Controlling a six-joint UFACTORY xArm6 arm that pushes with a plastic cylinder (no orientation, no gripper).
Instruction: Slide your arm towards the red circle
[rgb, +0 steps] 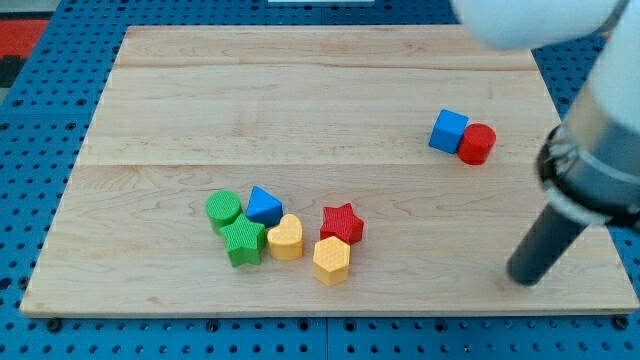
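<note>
The red circle (478, 144) stands on the wooden board (300, 110) at the view's right, touching a blue cube (449, 131) on its left. My tip (522, 279) is the lower end of the dark rod at the view's lower right. It rests on the board well below the red circle and a little to its right, touching no block.
A cluster sits at the view's lower middle: a green circle (223, 209), a blue triangle (264, 205), a green star (243, 242), a yellow heart (286, 238), a red star (341, 223) and a yellow hexagon (331, 260). The board's right edge lies close to the rod.
</note>
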